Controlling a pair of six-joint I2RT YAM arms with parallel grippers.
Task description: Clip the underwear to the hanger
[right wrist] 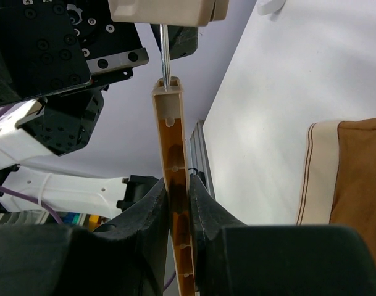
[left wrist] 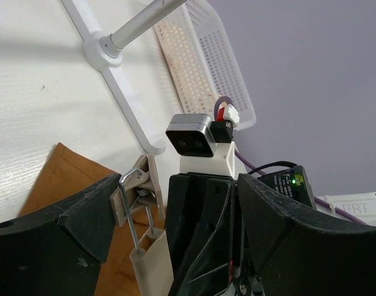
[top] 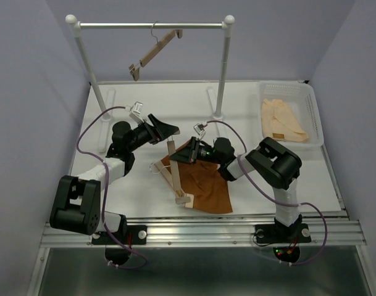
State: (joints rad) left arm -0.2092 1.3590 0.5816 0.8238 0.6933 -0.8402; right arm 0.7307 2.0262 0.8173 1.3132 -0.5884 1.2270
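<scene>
**Hanger pinched, underwear unclipped**

L gripper [top: 165, 129]: spread wide, holding nothing, hovering just left of the hanger's [top: 178, 185] far clip [left wrist: 137, 192]. R gripper [top: 183, 155]: shut tight on the wooden bar near that same end, pressing both faces. Underwear [top: 206, 185]: flat on table [top: 249, 203], below and just near-right of R gripper, w/ hanger's near end lying over its left edge. Not clipped yet.

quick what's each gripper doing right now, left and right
left gripper: open, holding nothing
right gripper: closed on the bar of the hanger
</scene>
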